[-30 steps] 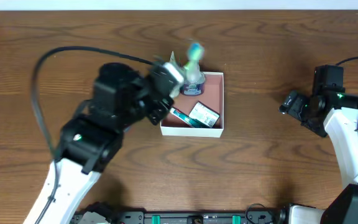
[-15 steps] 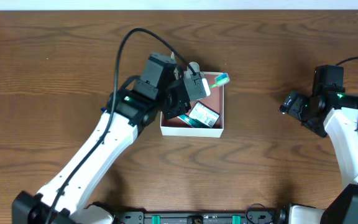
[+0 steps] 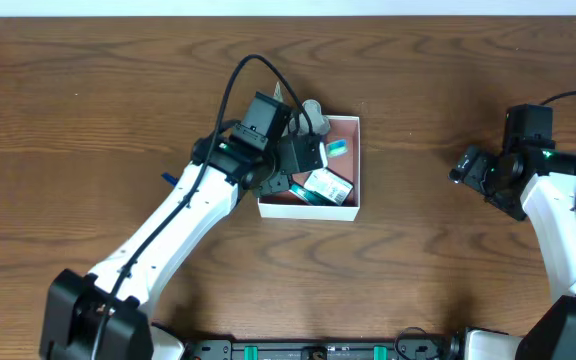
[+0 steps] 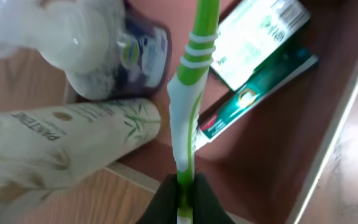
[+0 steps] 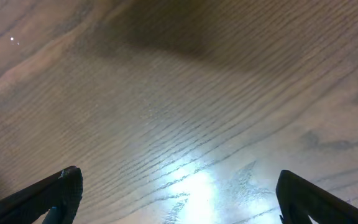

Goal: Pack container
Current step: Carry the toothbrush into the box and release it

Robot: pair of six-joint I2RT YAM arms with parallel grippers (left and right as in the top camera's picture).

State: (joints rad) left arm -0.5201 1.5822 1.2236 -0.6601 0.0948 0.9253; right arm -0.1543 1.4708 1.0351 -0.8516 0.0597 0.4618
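The container is a square white-walled box with a reddish-pink inside, at the table's middle; its floor fills the left wrist view. My left gripper hangs over its left half, shut on a green and white toothbrush by the handle. The brush head points to the right above the box. Inside lie a green toothpaste tube and a white and green packet. My right gripper is open and empty over bare wood at the right.
A white Pantene bottle stands in the container's far left corner, and a dark blue jar with a white top is beside it. A black cable arcs over the left arm. Brown wooden table lies all around.
My left arm has swung in over the container and come lower. The toothbrush head has moved from the container's far right corner down but is still above the box. The right arm has not moved.
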